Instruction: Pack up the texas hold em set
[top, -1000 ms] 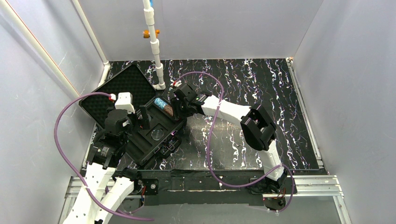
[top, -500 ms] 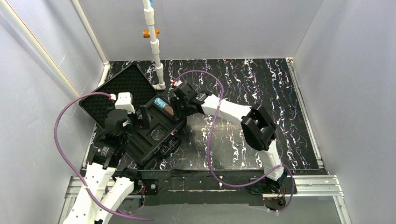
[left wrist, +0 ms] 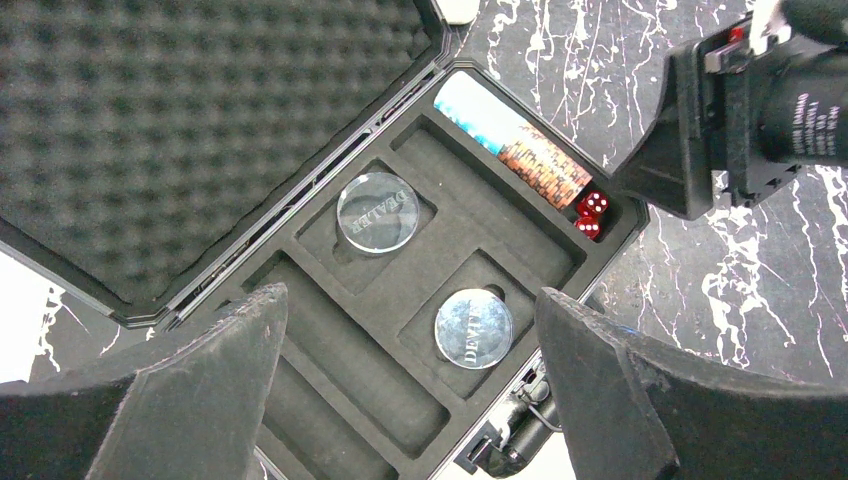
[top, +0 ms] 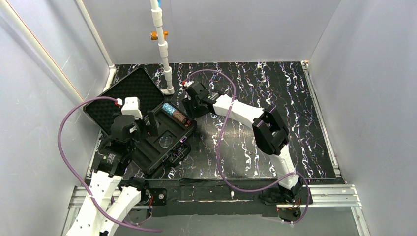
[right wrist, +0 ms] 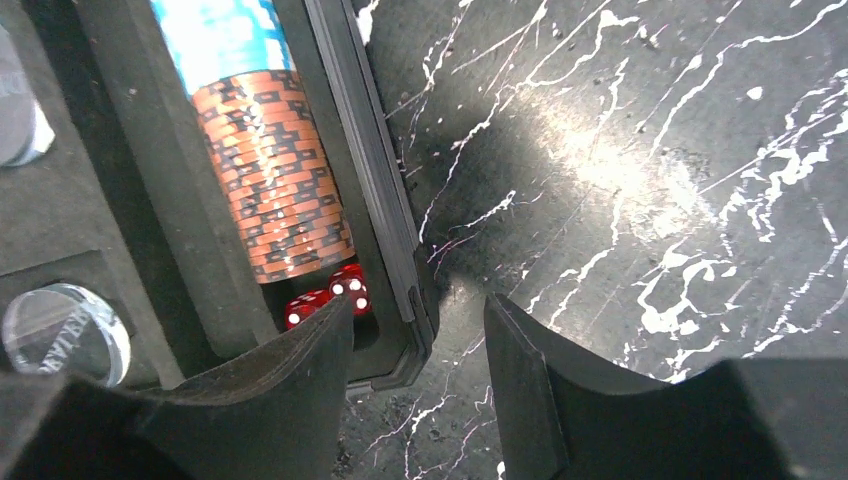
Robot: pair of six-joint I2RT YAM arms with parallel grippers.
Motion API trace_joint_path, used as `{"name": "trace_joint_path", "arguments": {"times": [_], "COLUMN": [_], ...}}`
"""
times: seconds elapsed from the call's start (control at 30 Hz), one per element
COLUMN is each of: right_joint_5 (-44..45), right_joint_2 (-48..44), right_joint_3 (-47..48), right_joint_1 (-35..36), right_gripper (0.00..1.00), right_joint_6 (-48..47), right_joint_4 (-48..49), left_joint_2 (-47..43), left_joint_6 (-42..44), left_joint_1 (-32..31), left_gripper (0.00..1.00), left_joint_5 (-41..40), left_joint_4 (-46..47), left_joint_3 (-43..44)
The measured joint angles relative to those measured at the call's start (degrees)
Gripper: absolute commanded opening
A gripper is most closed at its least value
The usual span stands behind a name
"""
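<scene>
The case [left wrist: 425, 265] holds chips [left wrist: 545, 170] and dice [left wrist: 590, 213] in its edge slot, and two discs [left wrist: 377, 211]. The left pincer [left wrist: 408, 310] and the right pincer [right wrist: 418, 305] are released, the right one above the case rim, next to the counter [right wrist: 650, 150].

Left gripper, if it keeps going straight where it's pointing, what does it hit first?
Probably the foam lining of the open case, on the ridge between the two clear discs. The left gripper hangs open above it, depth unclear.
</scene>
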Motion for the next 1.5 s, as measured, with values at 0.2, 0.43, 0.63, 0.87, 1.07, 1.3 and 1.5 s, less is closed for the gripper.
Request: {"name": "trace_joint_path", "arguments": {"times": [0.2, 0.43, 0.63, 0.87, 1.07, 1.3, 1.5], "right_joint_5": [-1.62, -2.38, -3.63, -4.59, -4.96, -4.87, -3.89], "right_joint_2": [2.58, 2.62, 2.69, 3.52, 4.76, 5.49, 5.53], "right_joint_3": [0.24, 0.39, 0.39, 0.42, 1.86, 3.30, 3.37], "right_joint_1": [0.09, 0.09, 0.09, 0.37, 0.39, 0.57, 0.70], "right_gripper": [0.56, 0.48, 0.48, 0.48, 0.46, 0.27, 0.12], "right_joint_6": [-0.55, -1.31, -1.53, -1.73, -1.77, -2.19, -2.54], "right_joint_4": [-1.31, -1.46, -1.70, -1.86, -2.60, -3.91, -4.07], "left_joint_2": [0.44, 0.57, 0.79, 0.81, 0.81, 0.79, 0.76], "left_joint_6": [0.00, 0.00, 0.00, 0.00, 0.00, 0.00, 0.00], "left_joint_1": [0.00, 0.02, 0.00, 0.00, 0.00, 0.02, 0.00], "left_gripper": [0.93, 0.93, 0.93, 0.93, 0.93, 0.93, 0.93], "left_joint_5": [-0.02, -0.02, -0.02, -0.02, -0.02, -0.02, -0.02], "left_joint_4": [-0.02, -0.02, -0.02, -0.02, -0.02, -0.02, -0.02], "left_joint_3": [0.00, 0.00, 0.00, 0.00, 0.00, 0.00, 0.00]}}
